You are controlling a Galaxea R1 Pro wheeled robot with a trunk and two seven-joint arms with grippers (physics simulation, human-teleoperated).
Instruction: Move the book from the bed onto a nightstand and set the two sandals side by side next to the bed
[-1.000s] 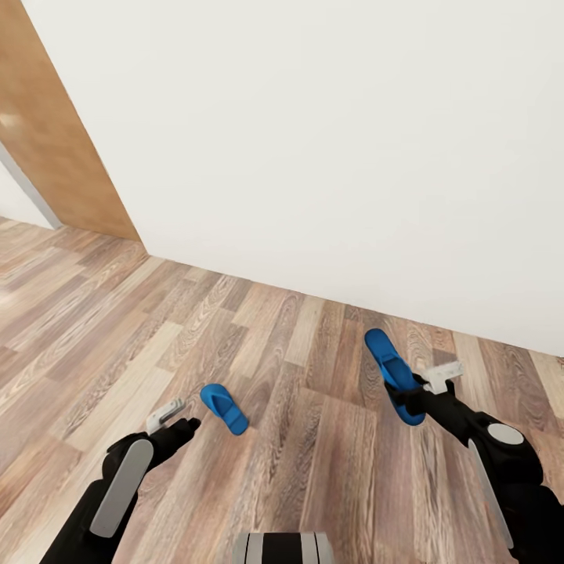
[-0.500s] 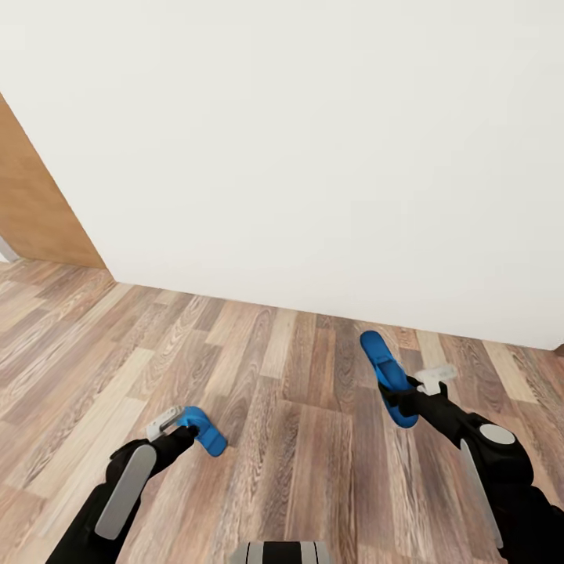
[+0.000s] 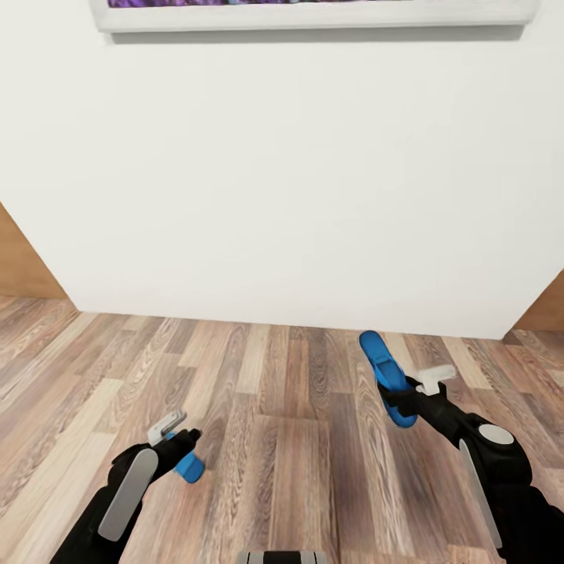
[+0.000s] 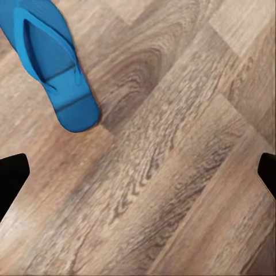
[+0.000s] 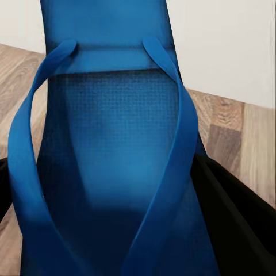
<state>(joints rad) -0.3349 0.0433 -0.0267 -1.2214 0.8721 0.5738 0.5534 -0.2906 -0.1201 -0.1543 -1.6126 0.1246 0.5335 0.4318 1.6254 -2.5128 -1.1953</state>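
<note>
White wall and wood-plank floor (image 3: 290,439), with two blue sandals in play.

Right gripper (image 3: 407,394), mid-right of the head view, is clamped on one sandal (image 3: 387,374) that sticks up toward the wall; the right wrist view shows its straps up close (image 5: 109,172). Left gripper (image 3: 176,437), lower left, has its fingers spread wide with nothing between them, and the other sandal (image 3: 189,467) lies flat on the floor just beside it, seen in the left wrist view too (image 4: 54,63). Picture frame edge (image 3: 313,14) runs along the top.

Wood-plank floor (image 3: 282,392) — one blue sandal (image 4: 52,63) lying flat (straps up).
</note>
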